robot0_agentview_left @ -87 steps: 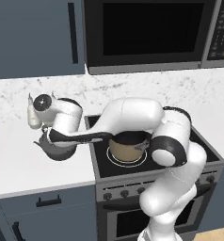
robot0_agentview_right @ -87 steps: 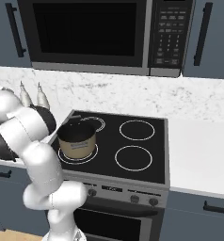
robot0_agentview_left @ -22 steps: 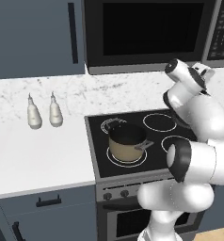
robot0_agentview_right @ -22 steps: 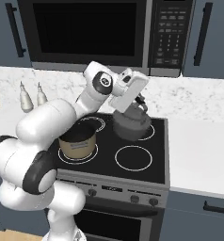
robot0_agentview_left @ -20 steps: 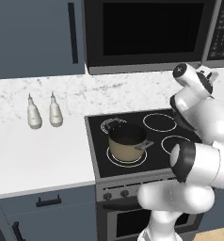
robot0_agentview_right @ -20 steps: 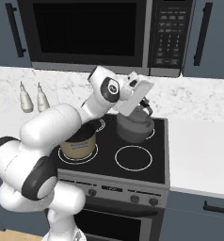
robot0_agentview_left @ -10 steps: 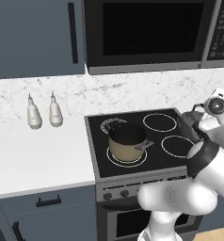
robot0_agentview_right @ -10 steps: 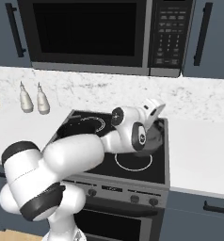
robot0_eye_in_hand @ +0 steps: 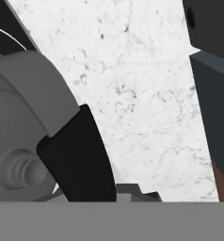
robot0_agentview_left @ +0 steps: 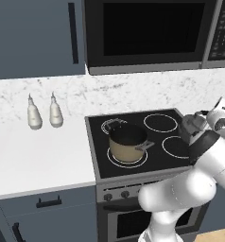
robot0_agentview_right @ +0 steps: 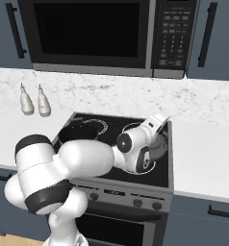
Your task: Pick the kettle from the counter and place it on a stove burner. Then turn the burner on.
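Note:
The dark grey kettle hangs by its thin black handle from my gripper, which is shut on that handle. It is low over the right side of the black cooktop, beside the front right stove burner. I cannot tell whether it touches the glass. From the right base view the kettle sits just behind my gripper, near the stove's right edge. In the hand view, the kettle's grey body, lid knob and black handle lie close below, with the marble backsplash beyond.
A tan pot with a black rim stands on the front left burner. Two pale bottles stand on the counter left of the stove. The microwave hangs above. Stove knobs line the front panel.
My arm has carried the kettle from the left counter across the stove. In the last half second it sank lower and nearer over the cooktop's right side, grip unchanged.

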### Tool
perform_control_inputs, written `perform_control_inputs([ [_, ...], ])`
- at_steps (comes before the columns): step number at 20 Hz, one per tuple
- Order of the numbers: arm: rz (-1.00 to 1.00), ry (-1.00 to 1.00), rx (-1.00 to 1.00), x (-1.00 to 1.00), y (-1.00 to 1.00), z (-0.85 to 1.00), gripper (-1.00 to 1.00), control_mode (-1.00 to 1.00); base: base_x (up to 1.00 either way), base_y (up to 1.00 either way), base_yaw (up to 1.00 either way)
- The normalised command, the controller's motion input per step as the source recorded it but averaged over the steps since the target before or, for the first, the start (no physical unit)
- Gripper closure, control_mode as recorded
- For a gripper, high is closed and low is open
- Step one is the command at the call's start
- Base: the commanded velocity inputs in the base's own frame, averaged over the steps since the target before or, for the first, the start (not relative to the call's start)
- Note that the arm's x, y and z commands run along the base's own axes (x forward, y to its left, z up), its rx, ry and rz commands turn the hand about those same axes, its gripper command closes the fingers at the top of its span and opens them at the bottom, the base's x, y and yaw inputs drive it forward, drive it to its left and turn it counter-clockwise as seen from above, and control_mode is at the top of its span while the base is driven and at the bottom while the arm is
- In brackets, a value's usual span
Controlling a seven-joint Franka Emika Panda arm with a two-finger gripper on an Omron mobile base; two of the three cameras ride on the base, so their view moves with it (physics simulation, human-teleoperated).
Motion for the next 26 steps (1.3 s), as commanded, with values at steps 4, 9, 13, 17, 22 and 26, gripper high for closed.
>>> perform_control_inputs([
  [4,0.0,0.05,-0.06,0.39,0.61,-0.01,1.0,-1.0,0.0,0.0,0.0],
  [9,0.0,0.29,-0.18,0.42,0.49,0.0,1.0,-1.0,0.0,0.0,0.0],
  [13,0.0,0.17,-0.13,0.24,0.3,-0.01,1.0,-1.0,0.0,0.0,0.0],
  [17,0.0,0.01,0.0,0.25,0.03,-0.08,1.0,-1.0,0.0,0.0,0.0],
  [22,0.0,0.0,0.0,0.23,0.16,-0.11,1.0,-1.0,0.0,0.0,0.0],
  [26,0.0,0.0,0.0,0.19,0.06,-0.26,1.0,-1.0,0.0,0.0,0.0],
])
